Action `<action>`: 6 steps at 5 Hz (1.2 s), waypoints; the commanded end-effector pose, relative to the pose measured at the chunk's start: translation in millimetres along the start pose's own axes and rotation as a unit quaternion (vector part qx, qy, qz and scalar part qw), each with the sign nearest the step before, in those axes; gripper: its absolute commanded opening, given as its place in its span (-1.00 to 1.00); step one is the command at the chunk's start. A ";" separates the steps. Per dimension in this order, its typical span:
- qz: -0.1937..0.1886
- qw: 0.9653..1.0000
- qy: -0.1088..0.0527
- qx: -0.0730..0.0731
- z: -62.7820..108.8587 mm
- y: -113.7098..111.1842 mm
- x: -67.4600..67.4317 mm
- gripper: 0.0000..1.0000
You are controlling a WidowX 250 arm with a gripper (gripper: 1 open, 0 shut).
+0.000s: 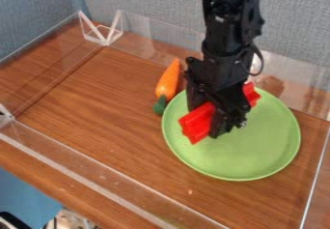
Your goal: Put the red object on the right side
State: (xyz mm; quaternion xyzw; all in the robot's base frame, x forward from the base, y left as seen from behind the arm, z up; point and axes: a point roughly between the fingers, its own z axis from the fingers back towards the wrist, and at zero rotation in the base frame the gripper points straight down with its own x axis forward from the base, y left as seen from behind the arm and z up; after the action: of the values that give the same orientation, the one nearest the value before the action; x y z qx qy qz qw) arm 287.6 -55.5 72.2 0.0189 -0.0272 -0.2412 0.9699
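Wood tabletop w/ green plate [258, 156], red block [198, 123] over it (hand [217, 112] closed on block).

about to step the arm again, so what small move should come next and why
Probably a slight lift with the tool kept shut, then a shift toward the right side: the red block appears gripped, its ends showing either side of the fingers, but it sits low over the green plate, with the carrot close by at the plate's edge.
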 end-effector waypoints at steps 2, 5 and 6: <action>0.043 0.998 -0.047 0.026 50.1 11.0 4.9 1.00; 0.139 0.986 -0.075 0.052 116.5 42.3 -9.9 1.00; 0.092 0.992 -0.074 0.035 111.0 22.2 -10.7 1.00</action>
State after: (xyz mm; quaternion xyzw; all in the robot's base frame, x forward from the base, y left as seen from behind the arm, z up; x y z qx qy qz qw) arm 282.2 -32.7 167.4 0.0324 -0.0801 -0.1462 0.9855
